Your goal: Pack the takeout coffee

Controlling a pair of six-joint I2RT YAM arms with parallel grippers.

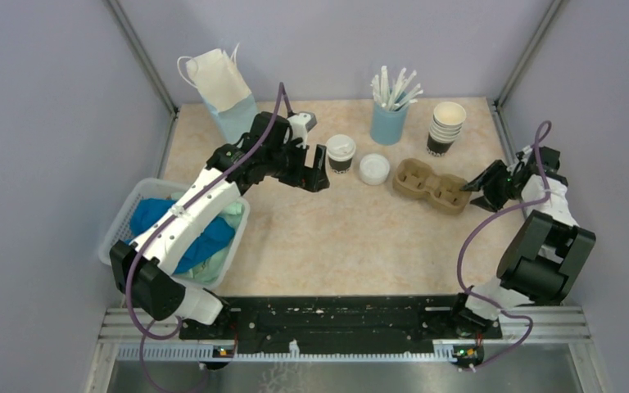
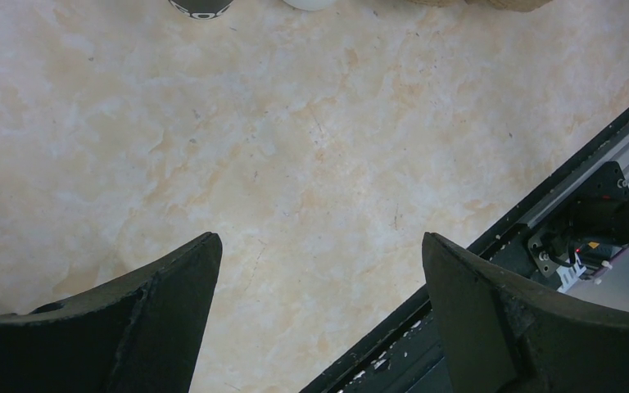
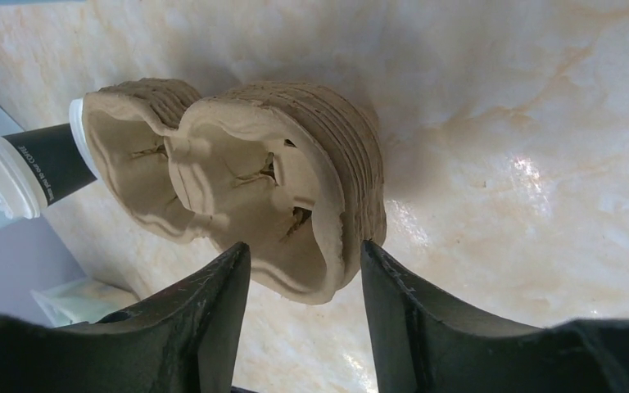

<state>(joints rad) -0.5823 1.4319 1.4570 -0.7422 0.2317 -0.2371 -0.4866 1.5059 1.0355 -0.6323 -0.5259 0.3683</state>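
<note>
The takeout coffee (image 1: 341, 153), a dark cup with a white dome lid, stands upright at mid-table. It also shows in the right wrist view as the coffee (image 3: 33, 168) behind the carrier, and its base (image 2: 201, 6) shows at the top edge of the left wrist view. My left gripper (image 1: 319, 176) hovers just left of it, open and empty (image 2: 319, 237). A stack of brown pulp cup carriers (image 1: 432, 185) lies to the right of the cup. My right gripper (image 1: 471, 187) is closing at its near end (image 3: 311, 278), half open and not yet gripping it.
A loose white lid (image 1: 373, 169) lies between coffee and carrier. Behind are a blue holder of stirrers (image 1: 390, 119) and a stack of lidless cups (image 1: 447, 127). A paper bag (image 1: 223, 90) stands back left. A white basket (image 1: 143, 196) with blue cloth sits left.
</note>
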